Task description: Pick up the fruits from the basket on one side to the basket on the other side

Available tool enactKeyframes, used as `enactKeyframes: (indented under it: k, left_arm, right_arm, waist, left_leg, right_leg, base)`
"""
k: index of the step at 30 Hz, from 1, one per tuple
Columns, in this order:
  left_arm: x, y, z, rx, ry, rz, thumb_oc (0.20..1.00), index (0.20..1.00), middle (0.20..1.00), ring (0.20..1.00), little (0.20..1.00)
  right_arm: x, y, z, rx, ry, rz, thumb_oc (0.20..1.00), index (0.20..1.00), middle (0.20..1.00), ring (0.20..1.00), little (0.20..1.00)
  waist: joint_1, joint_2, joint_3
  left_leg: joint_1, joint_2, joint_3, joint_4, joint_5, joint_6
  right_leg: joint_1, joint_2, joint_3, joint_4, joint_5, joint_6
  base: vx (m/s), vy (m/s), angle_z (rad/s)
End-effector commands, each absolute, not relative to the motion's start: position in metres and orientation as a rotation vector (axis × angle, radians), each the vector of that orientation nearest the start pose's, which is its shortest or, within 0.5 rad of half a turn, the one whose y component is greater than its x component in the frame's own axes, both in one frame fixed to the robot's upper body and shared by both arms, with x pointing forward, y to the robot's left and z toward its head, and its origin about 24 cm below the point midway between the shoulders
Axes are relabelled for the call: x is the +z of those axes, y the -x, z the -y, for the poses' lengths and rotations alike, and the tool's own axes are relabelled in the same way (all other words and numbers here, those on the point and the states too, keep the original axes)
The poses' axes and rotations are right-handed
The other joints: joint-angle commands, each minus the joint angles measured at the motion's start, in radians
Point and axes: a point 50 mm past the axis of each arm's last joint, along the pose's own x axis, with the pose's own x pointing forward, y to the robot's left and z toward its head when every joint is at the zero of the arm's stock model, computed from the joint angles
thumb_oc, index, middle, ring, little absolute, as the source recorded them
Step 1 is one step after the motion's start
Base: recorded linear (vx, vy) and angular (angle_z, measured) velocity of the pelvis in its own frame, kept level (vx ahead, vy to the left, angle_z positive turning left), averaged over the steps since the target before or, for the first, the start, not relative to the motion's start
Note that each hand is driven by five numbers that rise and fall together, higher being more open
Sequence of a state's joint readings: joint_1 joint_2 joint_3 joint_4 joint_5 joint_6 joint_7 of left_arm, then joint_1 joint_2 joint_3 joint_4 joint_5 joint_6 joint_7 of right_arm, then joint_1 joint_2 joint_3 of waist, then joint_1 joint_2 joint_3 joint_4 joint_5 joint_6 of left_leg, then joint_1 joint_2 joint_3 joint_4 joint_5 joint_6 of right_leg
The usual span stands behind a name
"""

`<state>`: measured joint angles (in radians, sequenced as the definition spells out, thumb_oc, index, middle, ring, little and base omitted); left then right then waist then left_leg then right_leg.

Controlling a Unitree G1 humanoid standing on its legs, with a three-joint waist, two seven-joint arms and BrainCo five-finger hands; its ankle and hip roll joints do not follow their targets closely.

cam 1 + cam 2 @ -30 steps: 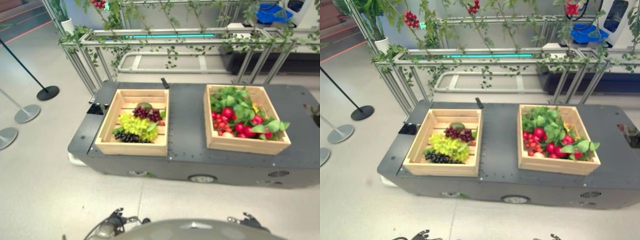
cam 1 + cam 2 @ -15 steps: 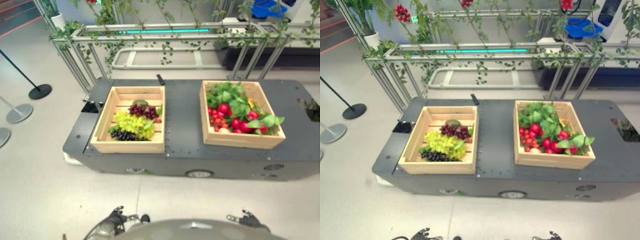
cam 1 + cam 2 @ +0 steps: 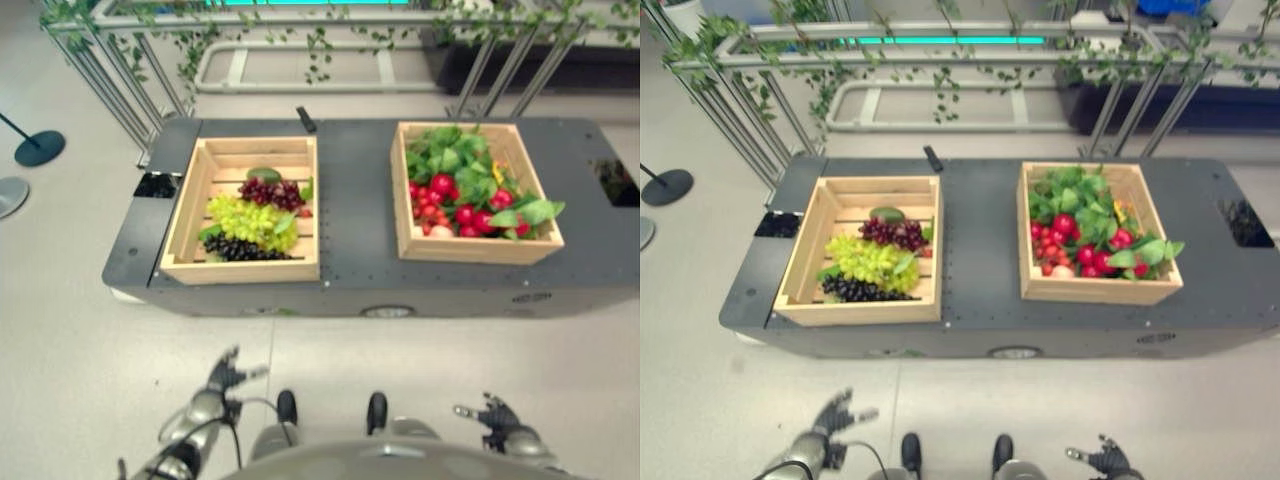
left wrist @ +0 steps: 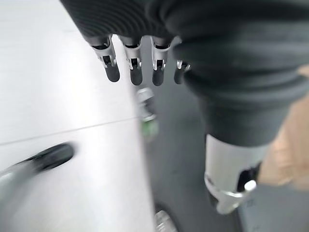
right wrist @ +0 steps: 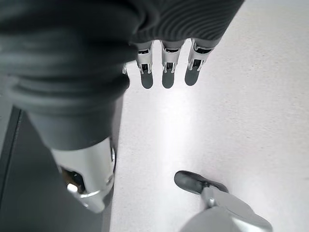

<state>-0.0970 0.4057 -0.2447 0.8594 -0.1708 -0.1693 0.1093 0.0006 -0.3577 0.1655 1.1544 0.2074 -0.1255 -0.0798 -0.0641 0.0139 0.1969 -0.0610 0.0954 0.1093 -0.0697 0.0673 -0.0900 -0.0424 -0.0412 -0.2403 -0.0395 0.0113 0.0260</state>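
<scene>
Two wooden crates stand on a low dark platform (image 3: 360, 215). The left crate (image 3: 192, 205) holds green grapes (image 3: 245, 220), purple grapes (image 3: 270, 192), dark grapes (image 3: 235, 250) and a green fruit at the back. The right crate (image 3: 478, 250) is full of red fruits (image 3: 445, 205) among green leaves. My left hand (image 3: 222, 378) hangs low over the floor at the lower left, fingers straight and holding nothing. My right hand (image 3: 497, 418) hangs at the lower right, also open and holding nothing. Both hands are well short of the platform.
Behind the platform runs a metal frame (image 3: 940, 45) draped with vines. A small black object (image 3: 305, 120) lies on the platform behind the left crate. A stanchion base (image 3: 40, 148) stands on the floor at the left. Pale floor (image 3: 80, 370) separates me from the platform.
The whole view has shifted: the camera tilted down and the platform appears higher in the picture. Both hands now show higher in the eye views. The crates and fruits have not moved.
</scene>
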Motion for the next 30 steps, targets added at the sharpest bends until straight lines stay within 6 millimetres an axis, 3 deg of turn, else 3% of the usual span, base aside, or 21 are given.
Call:
enactKeyframes:
  k: [1,2,3,4,5,9,17,21,24,25,27,30]
  left_arm:
    - [0.008,-0.280,-0.290,0.264,-0.442,-0.203,1.000,1.000,1.000,1.000,1.000]
    - [0.008,-0.280,-0.290,0.264,-0.443,-0.203,1.000,1.000,1.000,1.000,1.000]
    - [0.046,-0.298,-0.298,0.291,-0.512,-0.078,1.000,1.000,1.000,1.000,1.000]
    - [0.046,-0.298,-0.298,0.291,-0.512,-0.078,1.000,1.000,1.000,1.000,1.000]
    - [0.067,-0.304,-0.297,0.285,-0.545,0.002,1.000,1.000,1.000,1.000,1.000]
    - [0.120,-0.303,-0.296,0.265,-0.652,0.205,1.000,1.000,1.000,1.000,1.000]
    - [0.147,-0.283,-0.296,0.257,-0.705,0.336,1.000,1.000,1.000,1.000,1.000]
    - [0.155,-0.283,-0.295,0.246,-0.733,0.361,1.000,1.000,1.000,1.000,1.000]
    - [0.168,-0.290,-0.294,0.243,-0.785,0.387,1.000,1.000,1.000,1.000,1.000]
    - [0.181,-0.299,-0.291,0.238,-0.833,0.417,1.000,1.000,1.000,1.000,1.000]
    - [0.182,-0.300,-0.290,0.237,-0.834,0.420,1.000,1.000,1.000,1.000,1.000]
    - [0.214,-0.320,-0.286,0.251,-0.963,0.474,1.000,1.000,1.000,1.000,1.000]
  right_arm:
    - [-0.127,-0.146,0.268,-0.156,0.335,-0.897,1.000,1.000,1.000,1.000,1.000]
    - [-0.127,-0.146,0.268,-0.156,0.335,-0.897,1.000,1.000,1.000,1.000,1.000]
    - [-0.127,-0.147,0.266,-0.136,0.341,-0.896,1.000,1.000,1.000,1.000,1.000]
    - [-0.127,-0.148,0.266,-0.136,0.340,-0.895,1.000,1.000,1.000,1.000,1.000]
    - [-0.127,-0.148,0.265,-0.126,0.340,-0.891,1.000,1.000,1.000,1.000,1.000]
    - [-0.126,-0.146,0.265,-0.115,0.326,-0.891,1.000,1.000,1.000,1.000,1.000]
    - [-0.125,-0.148,0.267,-0.099,0.311,-0.887,1.000,1.000,1.000,1.000,1.000]
    - [-0.124,-0.149,0.266,-0.087,0.315,-0.885,1.000,1.000,1.000,1.000,1.000]
    - [-0.121,-0.156,0.266,-0.073,0.325,-0.864,1.000,1.000,1.000,1.000,1.000]
    - [-0.118,-0.161,0.266,-0.061,0.336,-0.848,1.000,1.000,1.000,1.000,1.000]
    - [-0.118,-0.161,0.266,-0.063,0.334,-0.847,1.000,1.000,1.000,1.000,1.000]
    - [-0.108,-0.178,0.264,-0.019,0.371,-0.781,1.000,1.000,1.000,1.000,1.000]
  waist:
    - [-0.011,-0.056,0.040]
    - [-0.011,-0.056,0.040]
    - [-0.011,-0.056,0.047]
    - [-0.011,-0.056,0.047]
    - [-0.009,-0.055,0.048]
    - [-0.002,-0.054,0.046]
    - [0.011,-0.046,0.071]
    - [0.011,-0.045,0.076]
    - [0.007,-0.043,0.085]
    - [0.002,-0.043,0.091]
    - [0.004,-0.044,0.091]
    - [-0.014,-0.049,0.114]
  left_leg:
    - [-0.004,-0.080,0.009,0.044,-0.080,0.064]
    - [-0.005,-0.080,0.009,0.045,-0.081,0.064]
    - [-0.012,-0.082,0.008,0.049,-0.082,0.065]
    - [-0.012,-0.082,0.008,0.050,-0.082,0.065]
    - [-0.013,-0.083,0.007,0.048,-0.081,0.065]
    - [-0.003,-0.083,0.013,0.039,-0.083,0.063]
    - [-0.015,-0.088,0.021,0.047,-0.088,0.068]
    - [-0.026,-0.089,0.020,0.053,-0.089,0.069]
    - [-0.050,-0.091,0.019,0.066,-0.088,0.070]
    - [-0.068,-0.092,0.019,0.073,-0.086,0.071]
    - [-0.072,-0.092,0.019,0.074,-0.087,0.071]
    - [-0.125,-0.089,0.021,0.106,-0.084,0.071]
  right_leg:
    - [-0.094,-0.058,0.058,0.080,-0.003,0.084]
    - [-0.094,-0.059,0.058,0.081,-0.004,0.084]
    - [-0.102,-0.060,0.056,0.086,-0.003,0.084]
    - [-0.102,-0.061,0.056,0.087,-0.003,0.084]
    - [-0.102,-0.060,0.056,0.085,-0.004,0.084]
    - [-0.100,-0.062,0.059,0.078,-0.002,0.087]
    - [-0.132,-0.067,0.071,0.104,-0.007,0.082]
    - [-0.145,-0.068,0.072,0.113,-0.007,0.082]
    - [-0.165,-0.071,0.073,0.122,-0.007,0.082]
    - [-0.186,-0.073,0.078,0.129,-0.007,0.083]
    - [-0.190,-0.073,0.078,0.131,-0.007,0.083]
    - [-0.235,-0.080,0.078,0.148,-0.005,0.087]
  base:
    - [-0.09,0.014,-0.07]
    - [-0.07,0.013,-0.03]
    - [0.00,0.000,0.00]
    - [0.00,0.000,0.00]
    - [0.00,0.000,0.00]
    - [0.00,0.000,-0.01]
    - [0.00,0.002,0.00]
    - [0.00,0.000,0.00]
    - [-0.03,0.005,-0.01]
    - [-0.04,0.012,-0.01]
    - [0.00,0.000,0.00]
    - [-0.01,0.003,0.00]
